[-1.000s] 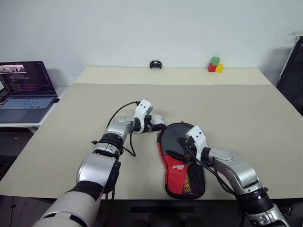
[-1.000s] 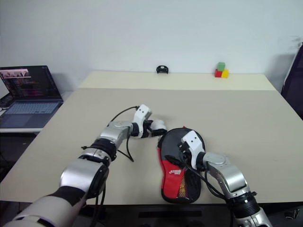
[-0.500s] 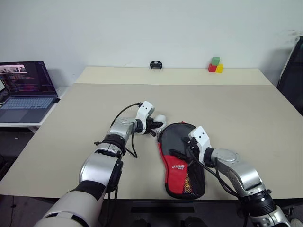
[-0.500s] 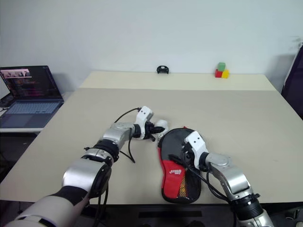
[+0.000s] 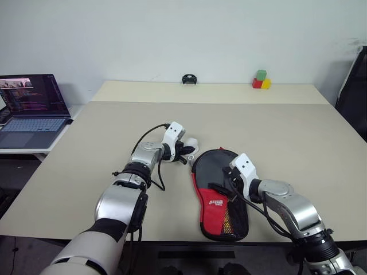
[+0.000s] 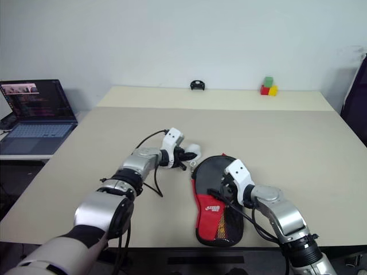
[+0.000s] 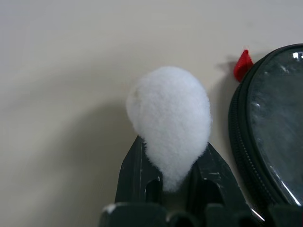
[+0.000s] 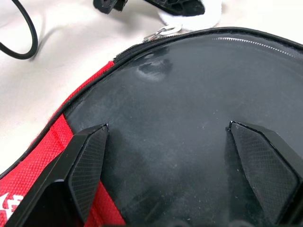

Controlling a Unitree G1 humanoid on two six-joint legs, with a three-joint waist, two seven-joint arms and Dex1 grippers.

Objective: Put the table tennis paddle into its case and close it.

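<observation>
While the head views take in the whole tabletop (image 5: 298,137), the close detail is given by the wrist views: in the left wrist view the left gripper (image 7: 176,163) is seen with its jaws clenched on a fluffy white ball (image 7: 169,120), and a small red tab (image 7: 243,65) is seen at the rim of the case (image 7: 272,123) just beside it. In the right wrist view the right gripper (image 8: 182,161) is shown with its jaws spread wide over the dark round end of the case, whose red panel (image 8: 40,163) and a metal zip pull (image 8: 158,33) are seen near the edge. Whether those fingers (image 8: 87,161) touch the fabric cannot be told. One case is counted, lying flat near the front edge of the tabletop with its red, mesh-pocketed end toward the robot. Farther off are counted one laptop (image 5: 31,109) on a side table, one small black object (image 5: 188,78) and three coloured blocks (image 5: 261,80) at the far edge.
</observation>
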